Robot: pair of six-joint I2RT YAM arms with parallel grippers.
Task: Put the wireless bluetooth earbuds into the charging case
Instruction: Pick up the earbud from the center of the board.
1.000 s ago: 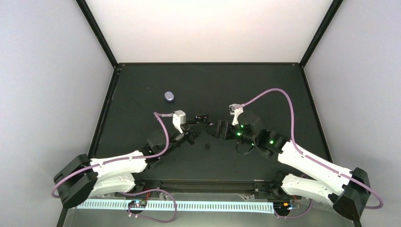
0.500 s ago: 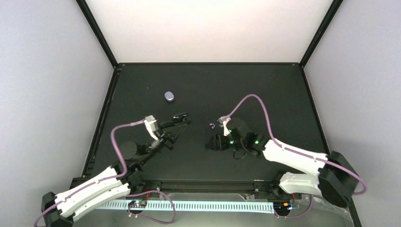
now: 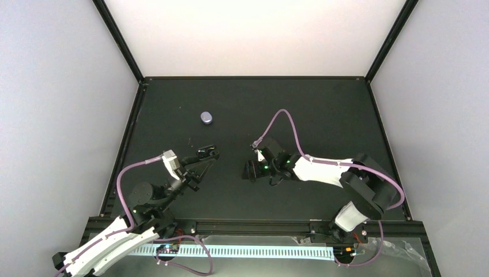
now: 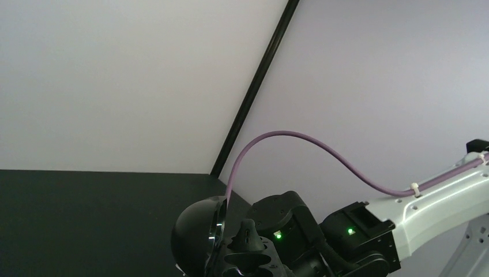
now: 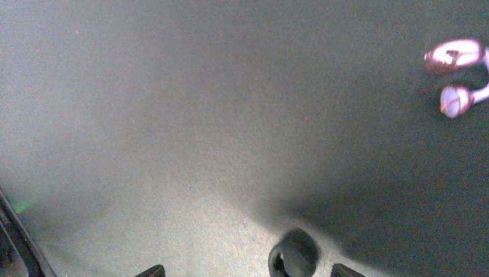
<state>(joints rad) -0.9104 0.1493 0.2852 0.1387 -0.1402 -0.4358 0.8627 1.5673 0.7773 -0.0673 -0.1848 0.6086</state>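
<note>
Only one earbud (image 5: 294, 257) shows: a tiny dark rounded nub with a ring-like face. It lies on the table (image 3: 311, 109) between the fingertips (image 5: 341, 269) of the right gripper (image 3: 248, 171), nearer one tip than the other and touching neither. Those fingers stand wide apart, holding nothing, low over the mat.

The charging case (image 3: 207, 118) is the black domed piece in the left gripper; whether it is open or closed I cannot tell. Apart from it there is a small, glossy, pale lavender oval with a darker patch on top. It lies well beyond the left gripper (image 3: 206, 153), out past its fingertips toward the far edge and apart from both arms. The left fingers are drawn narrow on the black domed piece (image 4: 197, 235) with a shiny rim. They are angled upward, so the left wrist view looks past the piece at the walls and the right arm (image 4: 438, 199).

Bare mat surrounds the oval on every side, and a strip of bare mat separates the two sets of fingertips. The black side rail (image 3: 123, 153) runs outboard of the left fingers, well away from them. In the right wrist view two glossy pinkish rounded things (image 5: 452, 55) lie far ahead of the fingers, off to one side; what they are I cannot tell.
</note>
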